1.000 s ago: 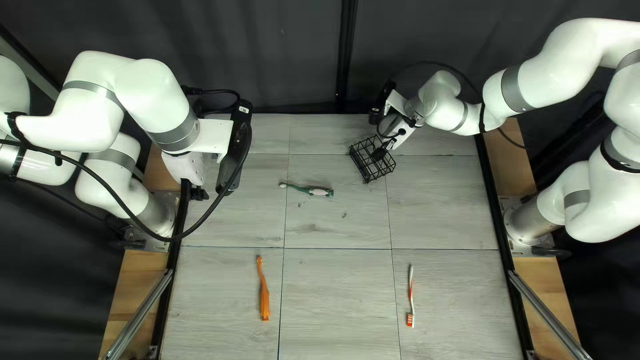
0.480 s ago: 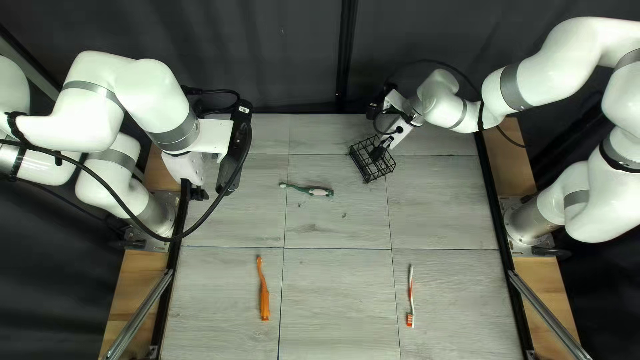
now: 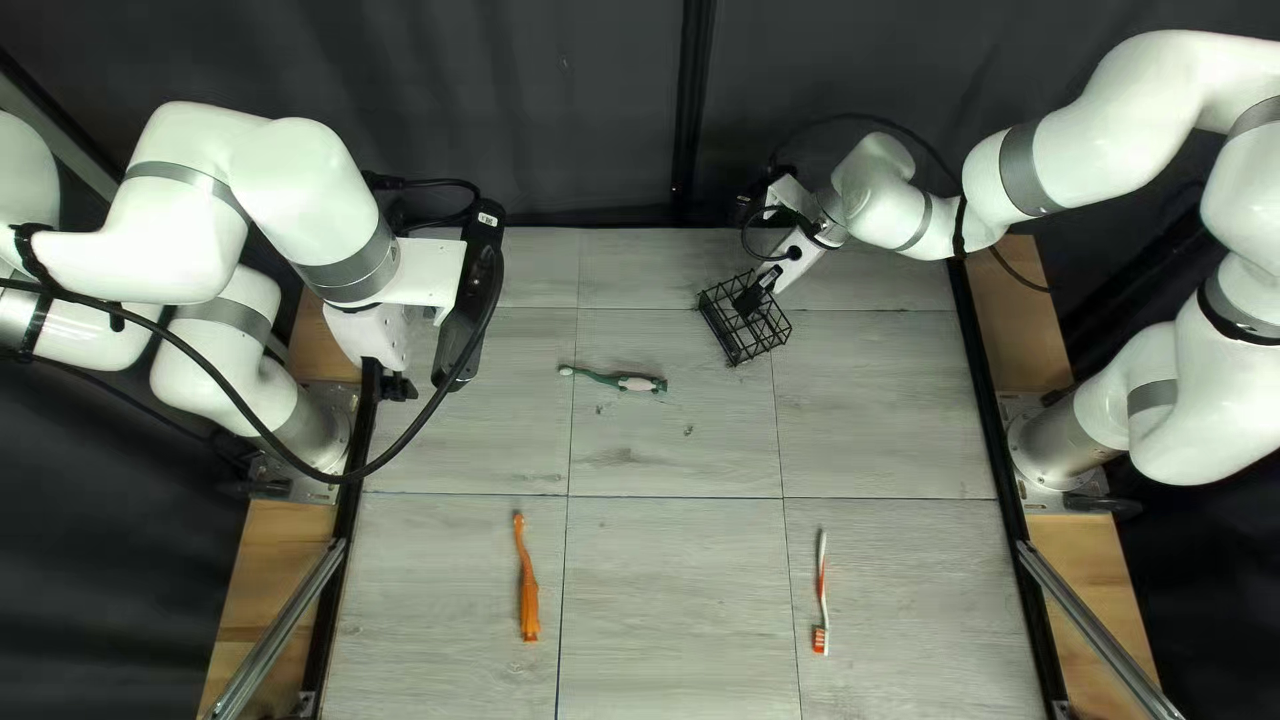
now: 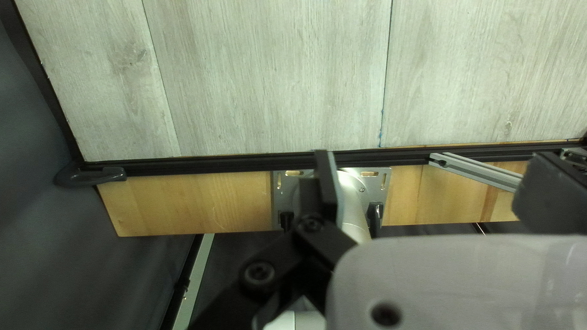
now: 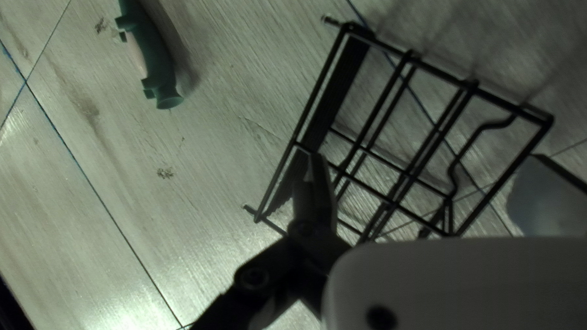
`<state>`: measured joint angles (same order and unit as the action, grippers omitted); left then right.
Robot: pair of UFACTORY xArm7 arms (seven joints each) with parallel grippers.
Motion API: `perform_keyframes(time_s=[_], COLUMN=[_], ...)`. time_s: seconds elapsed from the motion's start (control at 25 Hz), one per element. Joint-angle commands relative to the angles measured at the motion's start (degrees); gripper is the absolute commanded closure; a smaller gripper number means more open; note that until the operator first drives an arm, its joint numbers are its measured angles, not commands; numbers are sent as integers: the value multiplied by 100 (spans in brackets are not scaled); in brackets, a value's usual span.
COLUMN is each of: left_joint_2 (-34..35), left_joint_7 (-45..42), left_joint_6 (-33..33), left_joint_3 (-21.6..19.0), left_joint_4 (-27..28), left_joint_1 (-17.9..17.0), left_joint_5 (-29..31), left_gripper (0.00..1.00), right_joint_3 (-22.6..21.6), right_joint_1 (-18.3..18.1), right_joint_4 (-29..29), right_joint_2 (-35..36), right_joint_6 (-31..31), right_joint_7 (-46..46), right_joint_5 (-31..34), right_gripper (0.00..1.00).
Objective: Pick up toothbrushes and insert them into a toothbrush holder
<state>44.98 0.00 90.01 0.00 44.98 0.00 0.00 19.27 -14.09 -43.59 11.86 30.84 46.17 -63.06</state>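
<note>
At the far edge of the table [image 3: 680,450], the right gripper [image 3: 748,298], fingers spread, hovers over the black wire toothbrush holder [image 3: 762,335], perhaps touching; its wrist view crops the green toothbrush [image 5: 153,68]. The left gripper [image 3: 388,385] is released, empty.

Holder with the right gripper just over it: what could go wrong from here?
1. The open right gripper hangs close over the holder; a sideways move could snag its wire rim and tip it.
2. The green toothbrush, orange toothbrush and white toothbrush lie flat on the table; thin handles may slip in a pinch.
3. The orange and white ones lie far from the holder, so a long carry could drop them.
</note>
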Motion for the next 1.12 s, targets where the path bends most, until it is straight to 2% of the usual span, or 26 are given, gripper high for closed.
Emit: perform_keyframes(time_s=[0.04, 0.32, 1.12], left_joint_2=[0, 0, 0], left_joint_7=[0, 0, 0], left_joint_6=[0, 0, 0], left_joint_3=[0, 0, 0], left_joint_4=[0, 0, 0], left_joint_1=[0, 0, 0], left_joint_5=[0, 0, 0], left_gripper=[0, 0, 0], right_joint_3=[-12, -59, -125], right_joint_1=[-79, -264, -143], right_joint_4=[-33, -121, -290], right_joint_2=[35, 249, 239], right_joint_6=[121, 386, 482], right_joint_7=[184, 662, 269], right_joint_5=[-186, -711, -556], right_gripper=[0, 0, 0])
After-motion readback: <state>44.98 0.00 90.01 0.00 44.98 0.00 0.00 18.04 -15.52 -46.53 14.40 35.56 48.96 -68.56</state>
